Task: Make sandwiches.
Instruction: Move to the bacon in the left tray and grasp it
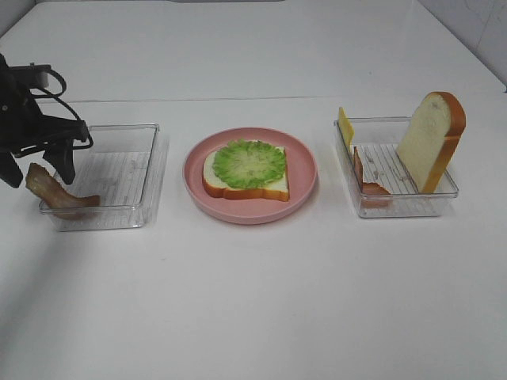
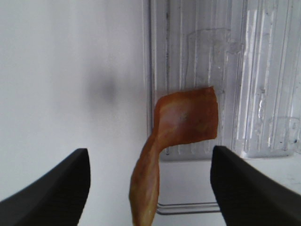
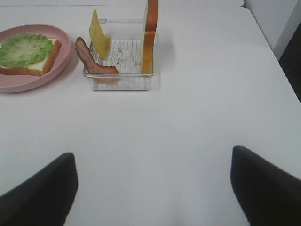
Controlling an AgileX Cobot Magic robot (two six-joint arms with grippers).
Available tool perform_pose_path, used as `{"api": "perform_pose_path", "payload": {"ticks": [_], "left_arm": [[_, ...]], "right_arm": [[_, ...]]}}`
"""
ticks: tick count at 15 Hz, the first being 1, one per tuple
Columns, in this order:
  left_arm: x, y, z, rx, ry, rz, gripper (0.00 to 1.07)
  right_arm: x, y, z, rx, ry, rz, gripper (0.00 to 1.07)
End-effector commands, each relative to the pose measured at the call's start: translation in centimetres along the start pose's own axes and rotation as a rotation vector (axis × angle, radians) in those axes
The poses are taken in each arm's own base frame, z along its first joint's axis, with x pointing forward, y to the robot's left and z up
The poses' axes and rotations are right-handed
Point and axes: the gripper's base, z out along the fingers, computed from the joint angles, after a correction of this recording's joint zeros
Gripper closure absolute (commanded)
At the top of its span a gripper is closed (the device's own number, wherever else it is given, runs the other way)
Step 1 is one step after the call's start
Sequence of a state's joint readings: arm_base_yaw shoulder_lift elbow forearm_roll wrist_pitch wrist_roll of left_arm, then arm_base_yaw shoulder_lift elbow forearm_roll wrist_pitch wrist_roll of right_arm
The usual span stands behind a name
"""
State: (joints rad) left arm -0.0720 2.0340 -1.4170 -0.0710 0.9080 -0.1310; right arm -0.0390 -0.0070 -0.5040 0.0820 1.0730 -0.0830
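Sandwiches (image 1: 238, 188) are only begun: one open stack sits mid-table. The white table (image 1: 253, 317) carries three holders in a row, probably so each arm has a supply on its own side.

The left gripper (image 1: 38, 177) hovers at nine o'clock from the stack. Its jaws are released, one on each side of a raised bacon end with gaps showing in its wrist view, seemingly lined up to pinch it. The right gripper (image 3: 150, 188), outside the high view, hangs over bare table, I judge about five o'clock from its tray, jaws spread wide and grasping nothing.

The left tray (image 1: 127, 170) holds only one bacon strip (image 1: 57, 196), and only partly: one end lies on the ribbed floor while the rest twists over the outer rim. The right tray (image 1: 412, 207), at three o'clock, holds three pieces. The pink plate (image 1: 305, 178) serves as the assembly spot.

In the right tray, an upright bread slice (image 1: 430, 142) leans at the far-right end. On the plate, a flat bread slice (image 1: 276, 188) forms the base, topped by lettuce (image 1: 249, 162). A second bacon strip (image 1: 366, 180) is propped against the right tray's plate-side wall. A cheese square (image 1: 345, 127) stands at that tray's eleven o'clock corner. Standing pieces likely offer an edge to pinch.
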Motion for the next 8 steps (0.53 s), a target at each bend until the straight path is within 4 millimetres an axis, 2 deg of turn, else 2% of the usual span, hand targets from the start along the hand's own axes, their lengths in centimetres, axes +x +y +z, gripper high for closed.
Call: {"api": "perform_pose_path", "payload": {"ticks": [1, 3, 4, 5, 6, 8], "left_arm": [[-0.29, -0.04, 0.8, 0.01, -0.011, -0.005, 0.46], [-0.45, -0.12, 0.8, 0.019, -0.029, -0.011, 0.59], [-0.46, -0.13, 0.79, 0.02, -0.03, -0.011, 0.62], [-0.5, -0.13, 0.79, 0.02, -0.034, -0.011, 0.73], [-0.5, -0.13, 0.79, 0.02, -0.034, -0.011, 0.77], [-0.49, -0.14, 0.79, 0.021, -0.033, -0.012, 0.93]], "right_arm": [[0.01, 0.03, -0.15, 0.005, -0.024, -0.005, 0.25], [0.01, 0.03, -0.15, 0.005, -0.024, -0.005, 0.25], [0.01, 0.03, -0.15, 0.005, -0.024, -0.005, 0.25], [0.01, 0.03, -0.15, 0.005, -0.024, -0.005, 0.25], [0.01, 0.03, -0.15, 0.005, -0.024, -0.005, 0.25], [0.01, 0.03, -0.15, 0.005, -0.024, -0.005, 0.25]]}}
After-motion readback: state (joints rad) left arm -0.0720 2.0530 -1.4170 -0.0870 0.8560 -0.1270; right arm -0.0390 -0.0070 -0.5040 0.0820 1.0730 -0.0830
